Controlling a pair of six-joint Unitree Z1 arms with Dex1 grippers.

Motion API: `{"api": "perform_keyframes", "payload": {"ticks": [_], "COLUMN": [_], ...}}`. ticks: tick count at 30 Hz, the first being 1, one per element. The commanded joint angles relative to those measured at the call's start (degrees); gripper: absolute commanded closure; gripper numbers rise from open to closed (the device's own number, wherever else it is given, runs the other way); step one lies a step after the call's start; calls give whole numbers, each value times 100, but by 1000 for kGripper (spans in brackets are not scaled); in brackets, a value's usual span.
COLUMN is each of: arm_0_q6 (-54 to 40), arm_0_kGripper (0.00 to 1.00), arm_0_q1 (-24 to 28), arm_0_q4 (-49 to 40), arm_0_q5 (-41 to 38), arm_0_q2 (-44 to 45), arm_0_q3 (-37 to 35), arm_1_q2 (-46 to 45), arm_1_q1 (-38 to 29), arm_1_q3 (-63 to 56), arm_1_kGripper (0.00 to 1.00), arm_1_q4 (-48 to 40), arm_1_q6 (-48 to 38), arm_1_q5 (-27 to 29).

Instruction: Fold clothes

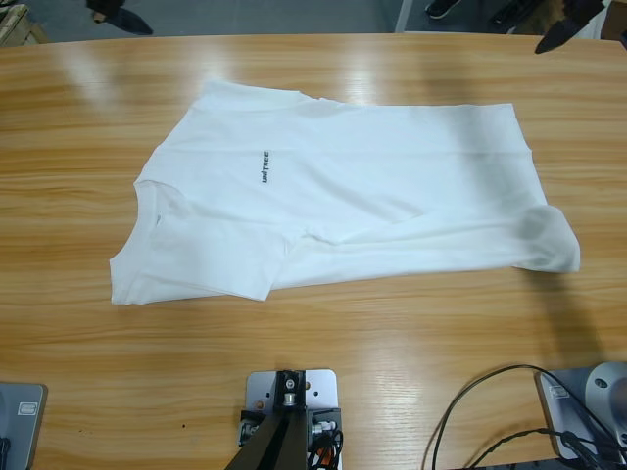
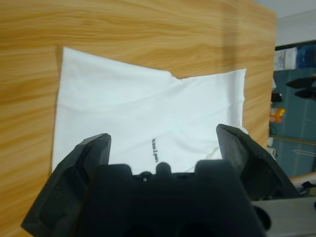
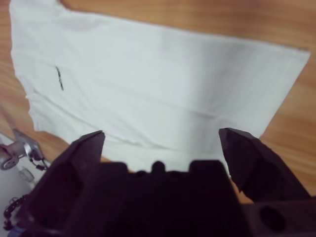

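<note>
Long and wooden, the desk [image 1: 411,333] shows a warm orange grain, and beyond its far edge there is grey floor with dark shoes of people standing there. On the middle of the desk lies the plain white short-sleeved cotton T-shirt [image 1: 392,206], spread sideways and partly folded, one sleeve doubled over the body and one hem corner turned up into a small hump. Its small dark chest lettering [image 1: 265,167] faces up.

Seen along the left pincer [image 2: 163,143], both black jaws stand wide apart with nothing between them. The shirt [image 2: 148,113] lies ahead of and below this pincer, the lettering [image 2: 155,150] just beyond the pincer's body, bare desk [image 2: 148,29] past the cloth.

The right pincer [image 3: 163,138] is likewise released, jaws spread and gripping nothing. The shirt [image 3: 158,84] stretches across the desk [image 3: 222,19] ahead of and below it, the lettering [image 3: 59,78] off toward its left jaw. Neither pincer touches the cloth, and both show at the top edge of the high view.
</note>
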State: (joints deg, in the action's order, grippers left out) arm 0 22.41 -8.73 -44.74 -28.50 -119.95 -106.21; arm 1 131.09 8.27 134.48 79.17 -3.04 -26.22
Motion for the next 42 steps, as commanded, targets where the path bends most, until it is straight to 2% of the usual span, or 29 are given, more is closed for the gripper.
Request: {"api": "perform_keyframes", "payload": {"ticks": [1,11,16,20,22,28,33,42], "arm_0_q6": [252,457,487,475,459,329,167,132], "arm_0_kGripper": [188,188,187,182,130,133,133,136], "arm_0_q1": [85,191,298,342,344,284,142,-124], "arm_0_q4": [-202,-325,-528,-855,-1094,-2234,-2965,-3787], "arm_0_q5": [-207,-254,-288,-265,-242,82,598,565], "arm_0_q2": [-979,-1350,-1705,-2030,-2233,-2938,-3275,-4089], "arm_0_q3": [-453,-482,-914,-1554,-1979,-3466,-4321,-5917], "arm_1_q2": [1108,1394,1549,1647,1718,1841,1850,1862], "arm_1_q1": [52,52,52,50,52,52,79,96], "arm_1_q3": [836,957,1091,1256,1384,1643,1693,1739], "arm_1_kGripper": [55,55,55,55,55,55,55,55], "arm_1_q4": [498,605,663,723,777,904,943,969], "arm_1_q6": [-23,38,40,49,49,49,49,49], "arm_1_q5": [-165,-112,-112,-112,-112,-110,-56,-66]}}
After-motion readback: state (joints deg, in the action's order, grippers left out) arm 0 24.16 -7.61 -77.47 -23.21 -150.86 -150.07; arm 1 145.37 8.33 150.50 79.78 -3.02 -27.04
